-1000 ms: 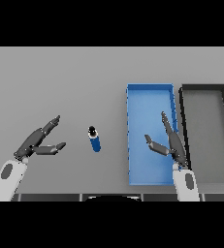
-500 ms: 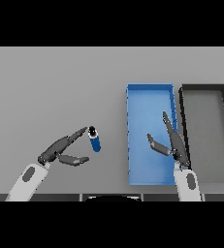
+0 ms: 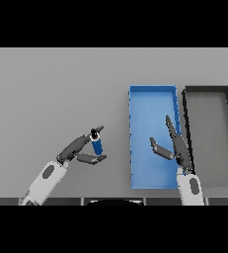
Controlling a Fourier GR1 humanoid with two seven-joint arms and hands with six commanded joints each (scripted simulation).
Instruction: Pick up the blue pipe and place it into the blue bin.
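The blue pipe (image 3: 96,144), a short blue cylinder with a dark end cap, stands upright on the grey table left of the blue bin (image 3: 135,148). My left hand (image 3: 78,150) has reached it: straight fingers run along its far side, the thumb lies just by its near side, and the pipe sits in the gap between them. The hand is open, not closed on the pipe. My right hand (image 3: 177,146) hovers open over the right side of the blue bin, fingers pointing away from me.
A dark grey bin (image 3: 187,113) stands directly right of the blue bin, their walls almost touching. Both bins hold nothing. The grey table (image 3: 51,89) stretches to the left and far side.
My left hand has moved right and forward across the table until its fingers and thumb bracket the blue pipe. The pipe and my right hand have barely moved.
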